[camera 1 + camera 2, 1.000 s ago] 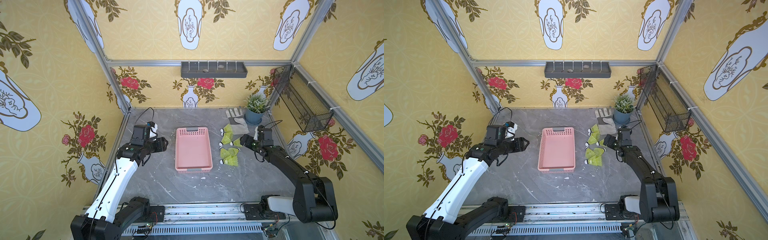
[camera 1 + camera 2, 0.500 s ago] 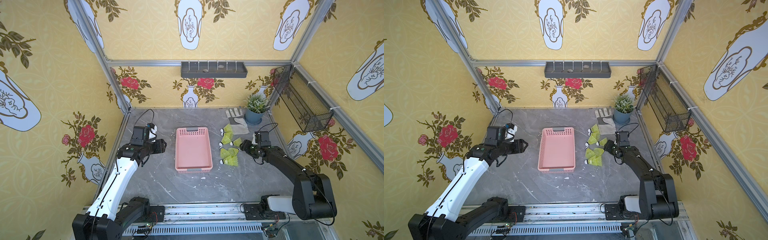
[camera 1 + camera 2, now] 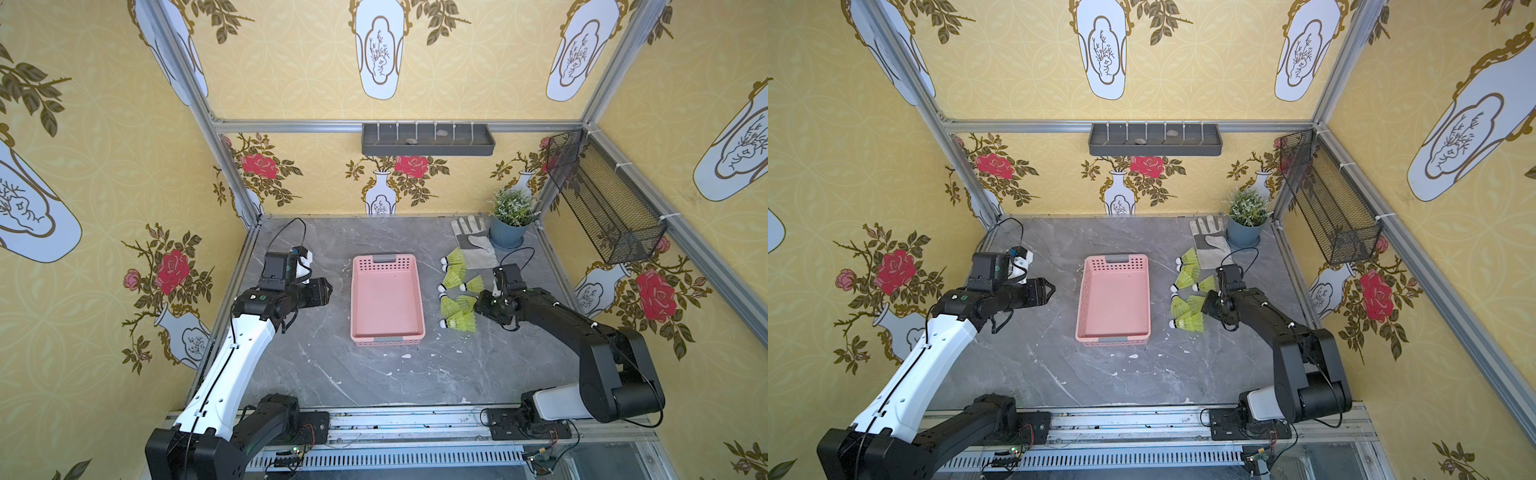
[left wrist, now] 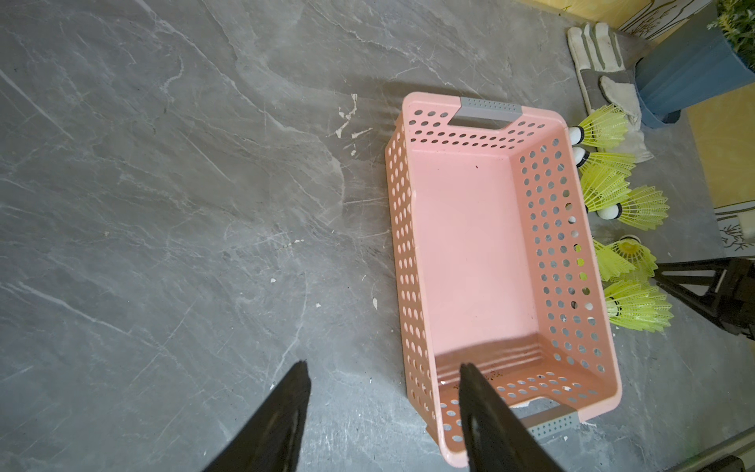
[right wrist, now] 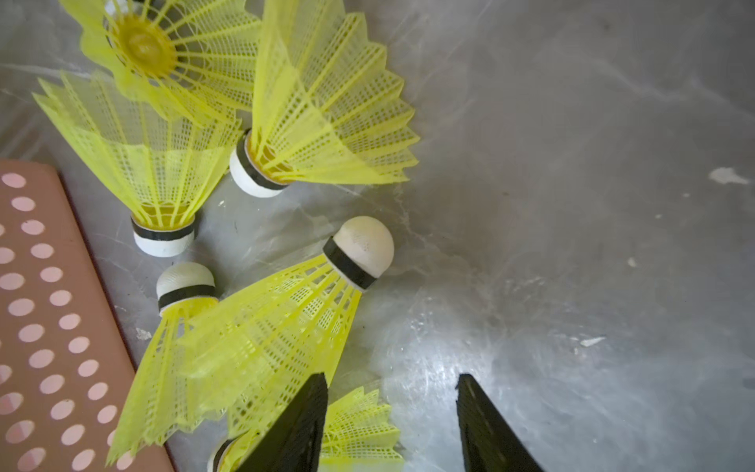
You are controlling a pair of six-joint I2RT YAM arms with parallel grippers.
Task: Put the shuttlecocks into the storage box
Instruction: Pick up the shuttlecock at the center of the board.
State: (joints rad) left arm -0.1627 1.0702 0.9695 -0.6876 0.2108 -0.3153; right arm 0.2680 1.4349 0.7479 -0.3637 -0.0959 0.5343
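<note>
Several neon yellow-green shuttlecocks [image 3: 456,291] [image 3: 1187,291] lie in a loose cluster on the grey floor, just right of the pink storage box [image 3: 386,299] [image 3: 1113,299], which holds nothing. My right gripper [image 3: 478,308] [image 3: 1204,307] is low at the cluster's right edge. In the right wrist view its jaws [image 5: 391,376] stand apart, with one shuttlecock's skirt [image 5: 359,425] against one finger and a gap to the other. Left of the box hovers my left gripper [image 3: 328,289] [image 4: 384,365], open and holding nothing.
A white and grey work glove [image 3: 473,241] and a potted plant [image 3: 511,216] sit at the back right, behind the cluster. A dark grey tray [image 3: 428,139] hangs on the back wall and a black wire basket [image 3: 602,208] on the right wall.
My right gripper has come forward and down to the shuttlecocks' right edge, and its jaws have narrowed. The left arm has barely moved.
</note>
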